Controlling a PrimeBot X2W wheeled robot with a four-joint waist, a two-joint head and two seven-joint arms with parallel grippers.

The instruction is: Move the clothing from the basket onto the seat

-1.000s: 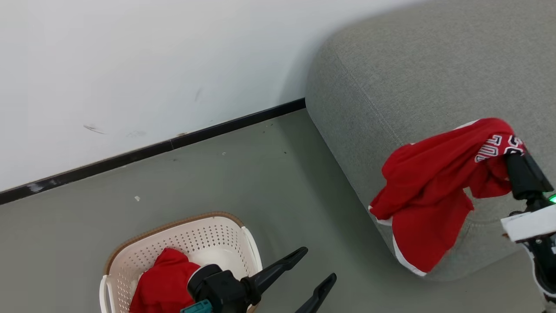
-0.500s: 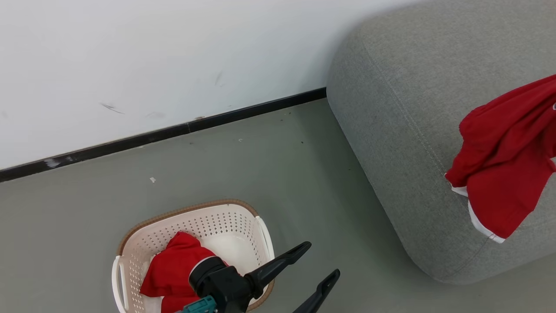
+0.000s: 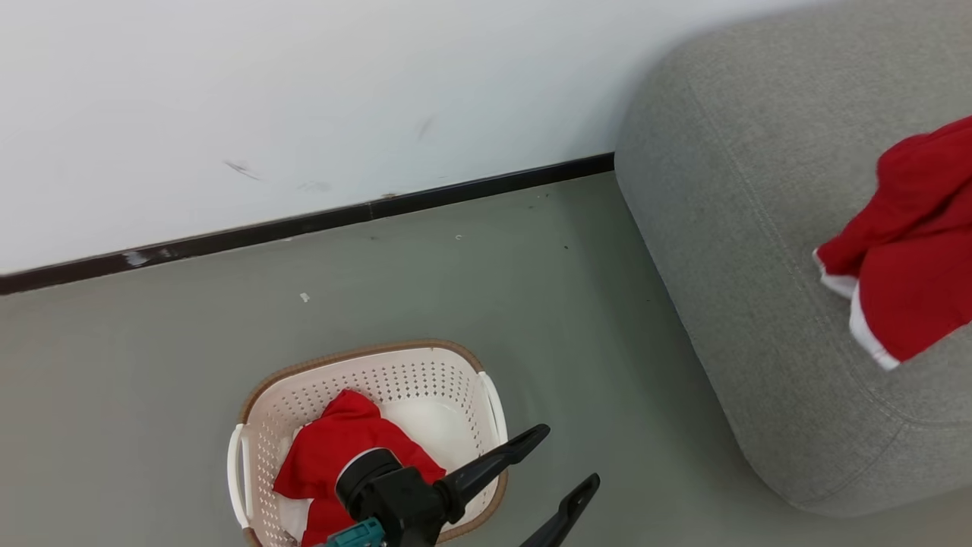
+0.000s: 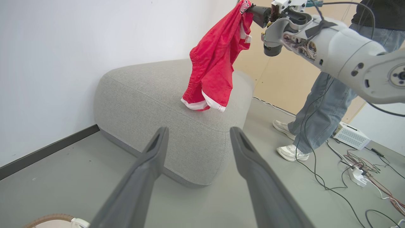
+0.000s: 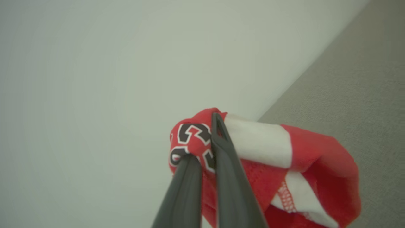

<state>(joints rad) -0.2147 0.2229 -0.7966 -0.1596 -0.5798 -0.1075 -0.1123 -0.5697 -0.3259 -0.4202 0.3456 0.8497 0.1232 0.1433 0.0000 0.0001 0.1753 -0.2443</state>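
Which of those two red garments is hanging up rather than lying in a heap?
The white-trimmed garment dangling from the right gripper over the grey sofa; the other garment lies crumpled inside the basket.

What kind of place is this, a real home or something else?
Probably a robot test room staged like a home: a grey sofa and a laundry basket stand on a bare floor, while loose cables lie beside a standing person.
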